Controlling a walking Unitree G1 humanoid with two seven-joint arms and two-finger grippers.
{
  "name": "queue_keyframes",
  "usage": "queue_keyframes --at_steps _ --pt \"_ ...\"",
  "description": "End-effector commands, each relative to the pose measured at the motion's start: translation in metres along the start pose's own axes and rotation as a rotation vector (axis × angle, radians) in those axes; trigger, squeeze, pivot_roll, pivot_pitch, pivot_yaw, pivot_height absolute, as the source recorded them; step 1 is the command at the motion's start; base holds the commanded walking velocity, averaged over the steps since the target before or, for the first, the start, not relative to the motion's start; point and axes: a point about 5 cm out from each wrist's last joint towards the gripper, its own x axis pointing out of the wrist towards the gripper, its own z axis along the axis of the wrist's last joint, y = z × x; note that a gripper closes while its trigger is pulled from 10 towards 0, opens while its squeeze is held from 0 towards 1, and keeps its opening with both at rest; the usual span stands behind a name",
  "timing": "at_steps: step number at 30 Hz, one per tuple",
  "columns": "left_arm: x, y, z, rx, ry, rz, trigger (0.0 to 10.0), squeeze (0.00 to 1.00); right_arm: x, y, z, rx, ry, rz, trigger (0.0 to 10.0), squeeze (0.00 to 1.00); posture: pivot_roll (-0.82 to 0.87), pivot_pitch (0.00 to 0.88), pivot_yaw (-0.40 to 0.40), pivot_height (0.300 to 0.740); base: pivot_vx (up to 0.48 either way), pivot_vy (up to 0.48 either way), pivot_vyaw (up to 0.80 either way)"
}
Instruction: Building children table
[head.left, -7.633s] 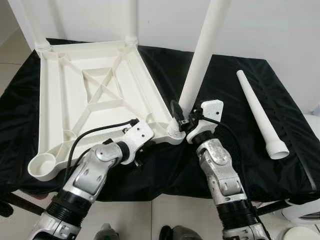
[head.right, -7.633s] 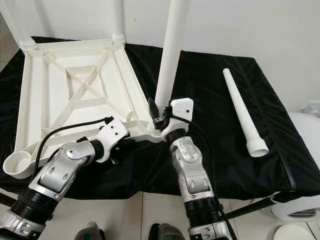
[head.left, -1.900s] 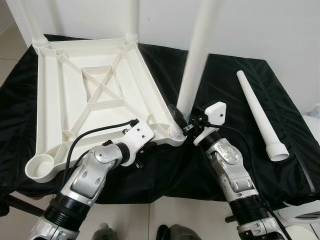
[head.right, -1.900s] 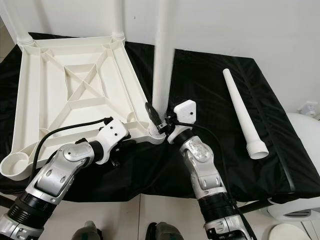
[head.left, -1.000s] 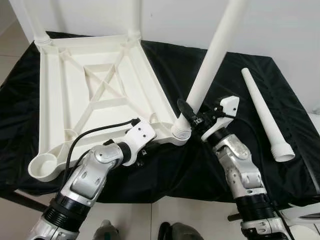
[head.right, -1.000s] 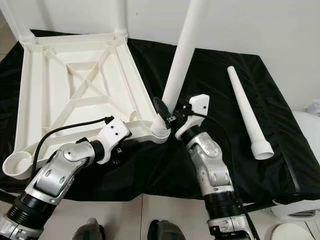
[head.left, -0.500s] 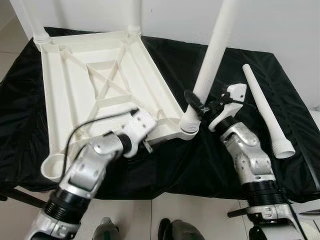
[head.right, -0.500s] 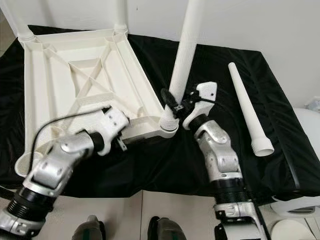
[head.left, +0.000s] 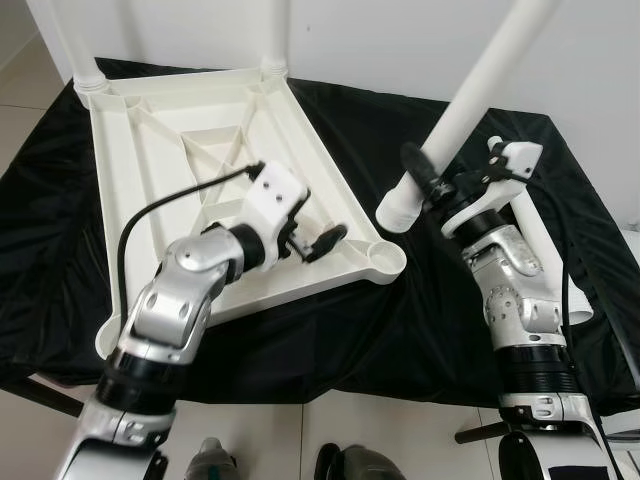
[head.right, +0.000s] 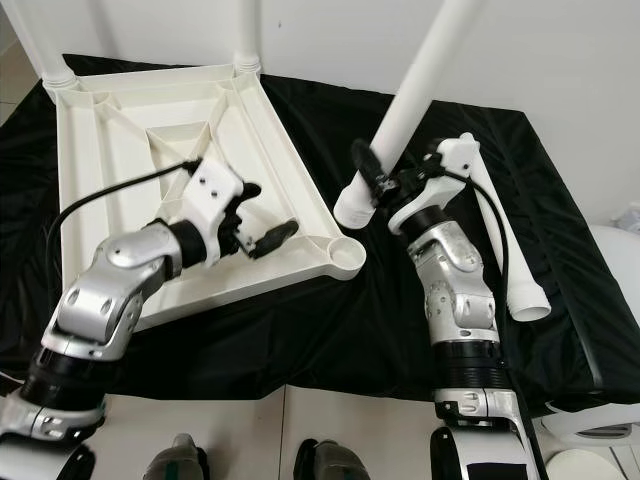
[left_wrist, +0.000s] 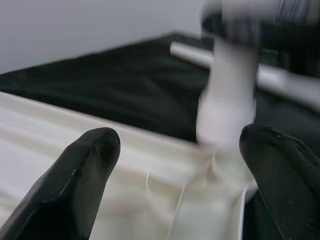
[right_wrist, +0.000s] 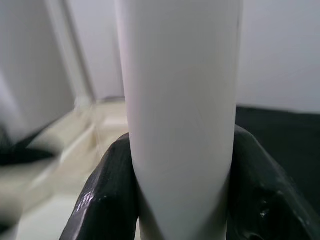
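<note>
Holding white leg (head.left: 465, 110), right gripper (head.left: 432, 186) clamped near its flared end, centre-right, just off empty corner socket (head.left: 383, 257) of upturned tabletop (head.left: 150, 130); left gripper (head.left: 318, 238) open over tabletop rim. Risk: tilted leg jams entering socket

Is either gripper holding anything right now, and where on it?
The right gripper clamps the white table leg near its wide lower end; the left gripper holds nothing.

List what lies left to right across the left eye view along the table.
Upturned white tabletop → left gripper over its near right edge → empty corner socket → white leg held by the right gripper → loose leg on the black cloth.
</note>
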Motion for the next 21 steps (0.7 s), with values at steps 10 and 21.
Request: queue_keyframes --at_steps 10,21 --pt "0.011 -0.012 0.034 -0.183 -0.135 -0.168 10.0 0.0 -0.024 -0.005 -0.018 -0.073 0.19 0.225 10.0 0.0 0.1 0.013 -0.099 0.74 0.0 0.0 0.0" --pt "0.017 -0.033 0.057 -0.25 -0.205 -0.401 10.0 0.0 -0.027 -0.008 -0.012 -0.082 0.199 0.281 10.0 0.0 0.08 0.003 -0.092 0.74 0.0 0.0 0.0"
